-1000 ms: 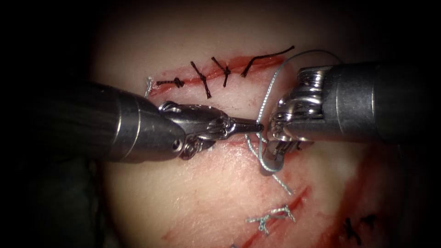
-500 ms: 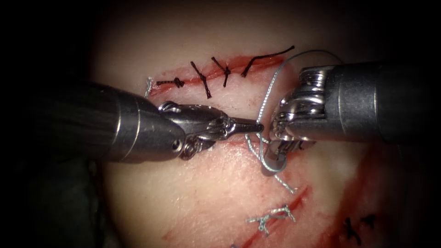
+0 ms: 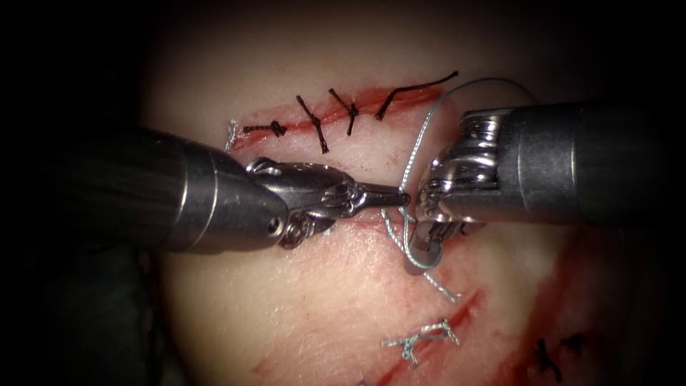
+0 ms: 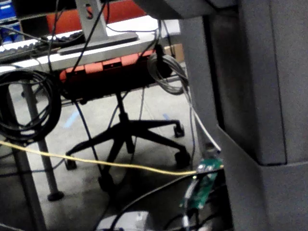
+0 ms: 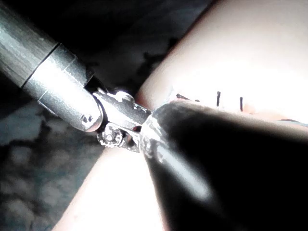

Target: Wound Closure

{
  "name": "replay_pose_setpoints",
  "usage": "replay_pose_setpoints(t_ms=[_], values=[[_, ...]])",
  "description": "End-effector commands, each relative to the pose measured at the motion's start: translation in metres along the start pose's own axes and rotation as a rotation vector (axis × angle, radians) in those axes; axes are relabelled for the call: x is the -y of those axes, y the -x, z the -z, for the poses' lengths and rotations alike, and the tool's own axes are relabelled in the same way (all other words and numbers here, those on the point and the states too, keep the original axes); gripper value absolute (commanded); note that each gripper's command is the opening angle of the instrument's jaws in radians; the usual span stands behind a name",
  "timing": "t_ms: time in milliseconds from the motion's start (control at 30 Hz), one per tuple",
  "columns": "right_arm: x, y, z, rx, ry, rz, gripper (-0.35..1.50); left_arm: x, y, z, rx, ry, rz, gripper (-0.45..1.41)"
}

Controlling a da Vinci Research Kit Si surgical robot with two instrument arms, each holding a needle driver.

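Left tool (image 3: 397, 198) pressed together, pinching thread (image 3: 418, 139) at its tip, near cut (image 3: 371, 223) in tissue (image 3: 300, 300). Right tool (image 3: 423, 251) wrapped by thread loop, likely for knotting; jaw state unreadable. Needle unseen.

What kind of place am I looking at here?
Probably a lab bench for suturing practice. Two tools, the left tool and the right tool, work thread over stitched tissue, and an office chair stands among cables.
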Motion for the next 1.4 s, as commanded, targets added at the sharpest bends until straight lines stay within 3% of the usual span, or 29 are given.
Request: replay_pose_setpoints(t_ms=[33, 100, 133, 467, 800, 1100, 1400], values=[[-0.0001, -0.0010, -0.0004, -0.001, 0.003, 0.002, 0.29, 0.0002, 0.0002, -0.0007, 0.000, 0.000, 0.000, -0.45], [0.0000, -0.0011, -0.0007, 0.001, 0.006, 0.005, 0.04, 0.0002, 0.0002, -0.0006, 0.000, 0.000, -0.001, -0.45], [0.0000, -0.0010, -0.0008, 0.001, 0.006, 0.005, -0.35, 0.0002, 0.0002, -0.0006, 0.001, 0.001, -0.007, -0.45], [-0.0001, -0.0008, 0.0004, -0.015, 0.036, 0.000, -0.35, 0.0001, 0.0003, -0.0005, 0.002, 0.002, -0.012, -0.45], [-0.0014, -0.0017, 0.0033, -0.091, 0.101, -0.023, -0.35, 0.0003, 0.0005, 0.0007, 0.009, 0.005, -0.034, -0.45], [-0.0038, -0.0031, 0.0036, -0.219, 0.124, -0.046, -0.35, -0.0003, 0.0028, 0.0027, 0.140, -0.115, -0.102, -0.45], [-0.0052, -0.0032, 0.0038, -0.250, 0.146, -0.059, -0.35, -0.0019, 0.0044, 0.0030, 0.169, -0.125, -0.126, -0.45]])
